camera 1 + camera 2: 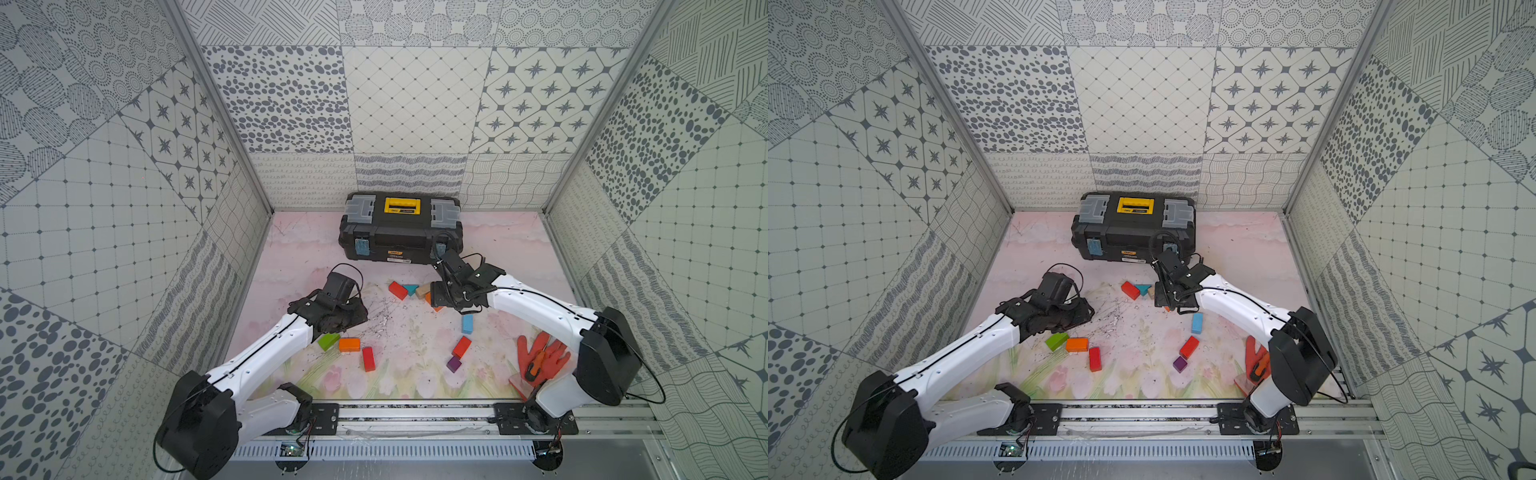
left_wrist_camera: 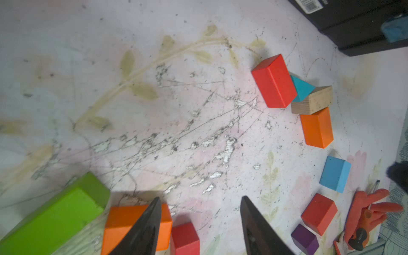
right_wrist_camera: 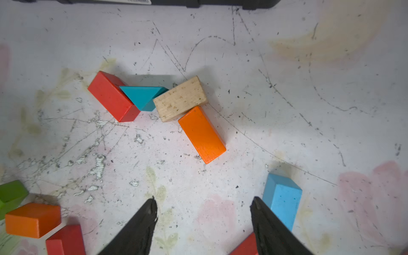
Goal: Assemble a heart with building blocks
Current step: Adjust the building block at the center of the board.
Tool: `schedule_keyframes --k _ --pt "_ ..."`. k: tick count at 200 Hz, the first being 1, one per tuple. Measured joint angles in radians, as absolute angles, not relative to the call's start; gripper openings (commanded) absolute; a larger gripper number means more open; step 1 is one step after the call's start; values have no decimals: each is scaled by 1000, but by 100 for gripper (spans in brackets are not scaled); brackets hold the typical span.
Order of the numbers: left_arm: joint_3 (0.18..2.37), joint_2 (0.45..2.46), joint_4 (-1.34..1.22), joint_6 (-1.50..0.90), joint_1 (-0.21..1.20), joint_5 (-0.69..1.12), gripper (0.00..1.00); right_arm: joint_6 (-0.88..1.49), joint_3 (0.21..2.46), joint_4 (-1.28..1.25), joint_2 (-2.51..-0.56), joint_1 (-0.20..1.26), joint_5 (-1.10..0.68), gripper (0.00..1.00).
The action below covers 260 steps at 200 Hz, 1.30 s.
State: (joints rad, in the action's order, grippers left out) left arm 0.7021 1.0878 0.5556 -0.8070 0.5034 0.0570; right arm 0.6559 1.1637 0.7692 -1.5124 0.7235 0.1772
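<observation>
1. While both arms reach in over the flowered mat (image 1: 291, 249), the left gripper (image 2: 199, 198) stands released in the left wrist view. Its two black fingers are apart, with the end of the near red block showing between them.
2. One of those fingers crosses in front of the near orange block (image 2: 117, 223); I cannot tell whether it touches.
3. The right gripper (image 3: 203, 198) is likewise released, with nothing between its fingers. In both top views it sits a little right of centre, partly hiding the far orange block (image 3: 202, 134).
4. The building blocks (image 1: 1197, 323) lie in a broken ring in the lower middle of both top views.
5. Along the ring's upper edge the far red block (image 1: 397, 290), teal triangle (image 1: 411, 289) and plain-wood block (image 1: 423, 289) touch in a row, the triangle wedged between the other two. The far orange block meets the wood block's end.
6. Down the right side come the light blue block (image 1: 468, 323), the right red block (image 1: 461, 347) and the purple cube (image 1: 454, 364). The blue one lies apart from the far orange block, and the cube is just beside the red one.
7. At lower left the green block (image 1: 328, 340), the near orange block and the near red block (image 1: 368, 358) lie close together, the green one at the edge of the left arm's wrist.
8. Wide gaps separate the green block from the far red block, and the near red block from the purple cube.
9. A black toolbox (image 1: 401, 237) stands at upper centre against the back wall, and a red-orange glove (image 1: 542, 357) lies at lower right beside the right arm.
</observation>
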Motion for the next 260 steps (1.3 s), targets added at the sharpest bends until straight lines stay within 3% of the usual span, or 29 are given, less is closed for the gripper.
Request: schedule_keyframes --k 50,66,111,154,208,260 --pt "628 927 778 -921 491 -8 72 651 1115 773 -1485 724 174 76" --pt "629 933 817 -930 460 -28 83 649 1102 767 -1485 725 169 77" --pt "649 1034 859 -938 403 -68 86 647 1076 756 -1485 726 163 78" --pt "644 1110 835 -938 357 -93 85 647 1057 748 -1485 727 157 78" --pt "662 1267 688 -933 345 -74 65 647 1057 744 -1485 727 157 77" --pt "752 1441 591 -915 373 -33 61 647 1056 744 -1485 727 154 74"
